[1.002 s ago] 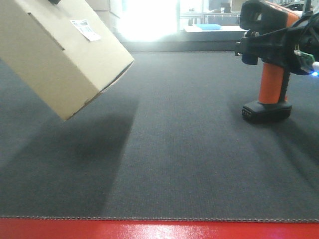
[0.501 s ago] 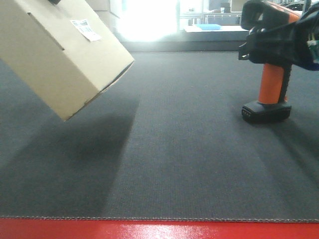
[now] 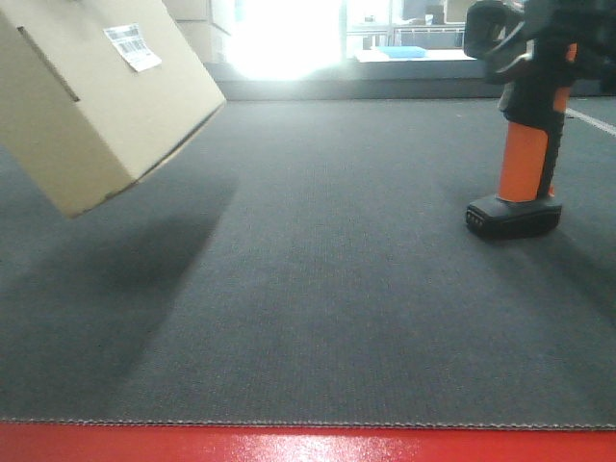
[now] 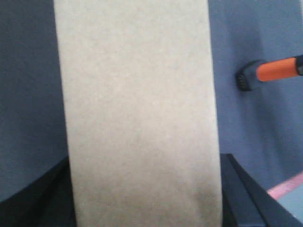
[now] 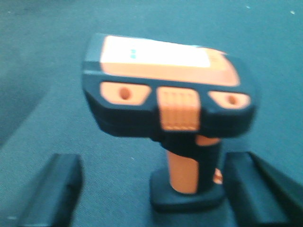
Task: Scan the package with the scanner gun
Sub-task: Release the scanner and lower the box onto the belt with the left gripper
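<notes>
The package (image 3: 96,106), a plain tan cardboard box, hangs tilted above the mat at the far left, its white barcode label (image 3: 133,46) on the upper face. In the left wrist view the package (image 4: 139,113) fills the space between the dark fingers, and my left gripper (image 4: 144,198) is shut on it. The scanner gun (image 3: 525,144) stands upright on its black base at the right. In the right wrist view my right gripper (image 5: 151,189) is open, fingers wide apart. The scanner gun (image 5: 170,104) handle stands between them, nearer the right finger.
A dark grey mat (image 3: 337,289) covers the work surface, with a red strip (image 3: 308,445) along its front edge. Stacked cardboard boxes (image 3: 207,24) and a bright window lie beyond the back edge.
The package has moved left and a little up in the front view. The right gripper's dark parts have shifted up and back around the scanner gun's head; the scanner gun still stands in place.
</notes>
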